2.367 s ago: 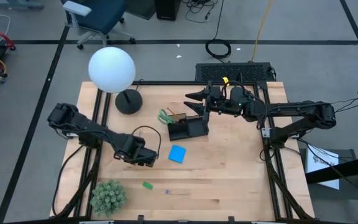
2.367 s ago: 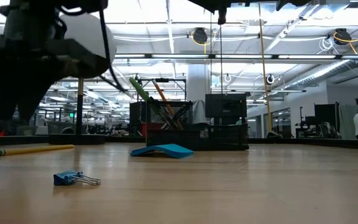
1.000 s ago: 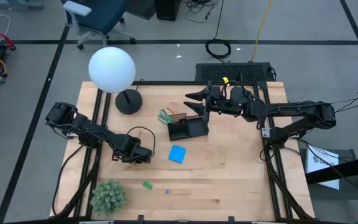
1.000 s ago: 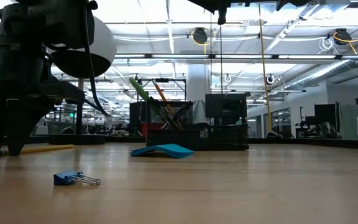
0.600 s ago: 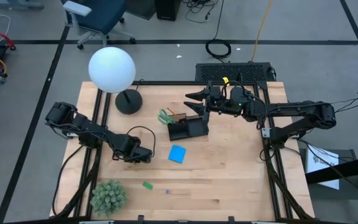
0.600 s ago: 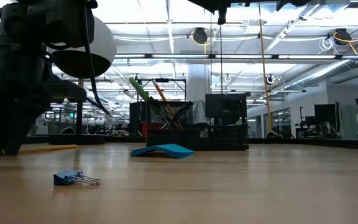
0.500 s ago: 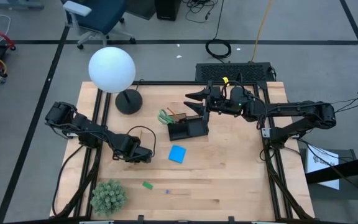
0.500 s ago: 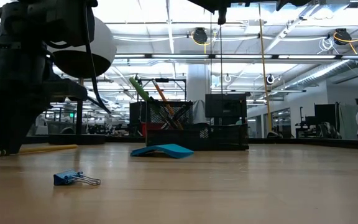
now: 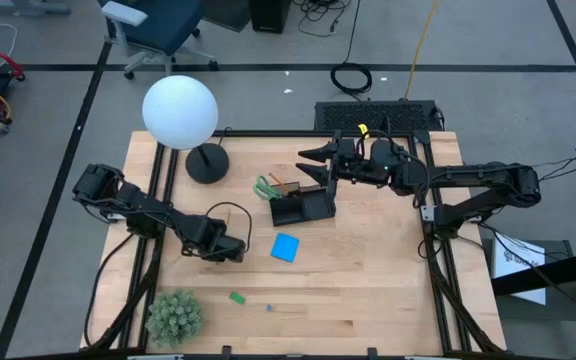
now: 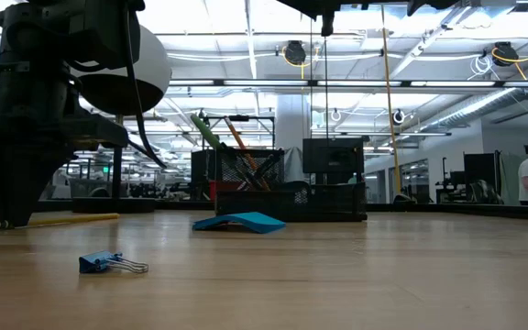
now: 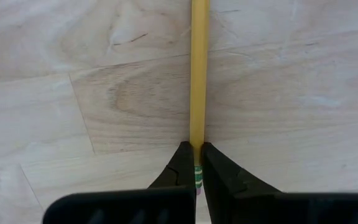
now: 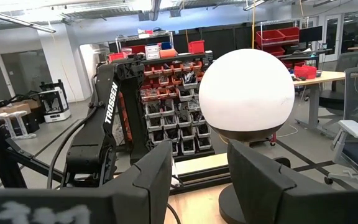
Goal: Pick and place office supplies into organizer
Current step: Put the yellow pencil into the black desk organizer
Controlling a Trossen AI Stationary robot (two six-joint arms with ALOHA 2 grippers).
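The left gripper (image 11: 196, 163) is clenched on one yellow pencil (image 11: 198, 74) near its eraser end, the pencil lying flat on the table (image 9: 368, 270) well left of the organizer (image 9: 304, 207). The right gripper (image 9: 313, 162), released with fingers apart, hovers just behind the organizer. In front of the organizer lie one blue note pad (image 9: 286, 247), one green eraser (image 9: 237, 297) and one blue binder clip (image 10: 110, 263).

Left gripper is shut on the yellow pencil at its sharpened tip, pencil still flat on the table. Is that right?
Not quite. The left gripper is shut on the yellow pencil at its eraser end, not the sharpened tip: the left wrist view shows the green band between the fingers. The pencil does lie flat on the table.
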